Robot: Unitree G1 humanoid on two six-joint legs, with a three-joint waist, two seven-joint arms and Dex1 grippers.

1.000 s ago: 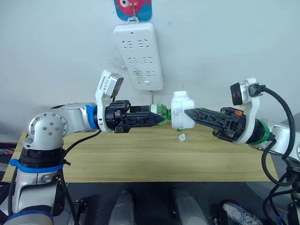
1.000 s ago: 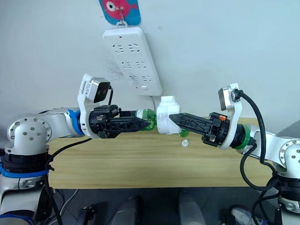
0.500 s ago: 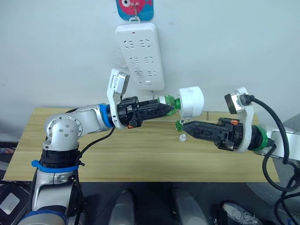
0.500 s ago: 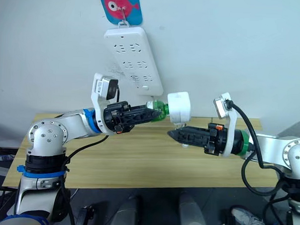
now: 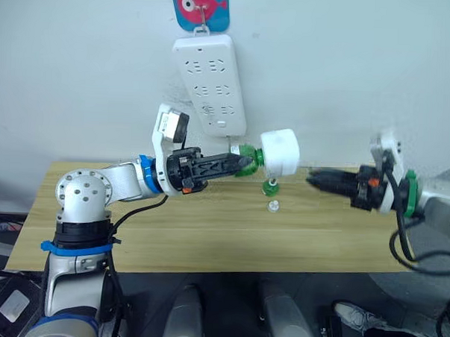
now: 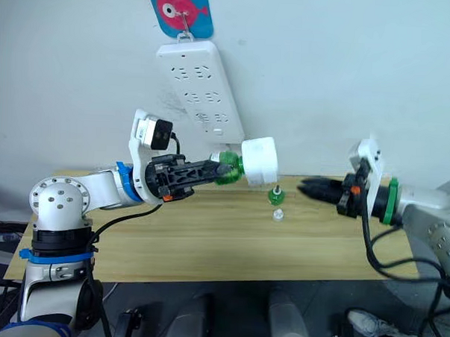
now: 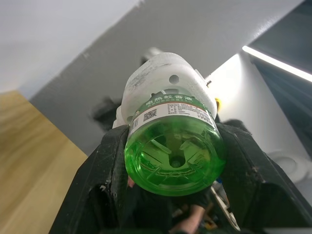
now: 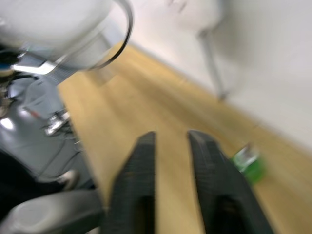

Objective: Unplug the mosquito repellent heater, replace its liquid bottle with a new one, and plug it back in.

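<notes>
Heater (image 5: 279, 151), white and rounded, tops green bottle (image 7: 174, 146).

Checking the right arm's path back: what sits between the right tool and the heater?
In the left eye view, the stretch from the right tool to the mosquito repellent heater is open air; a small green bottle stands on the table just below.
</notes>
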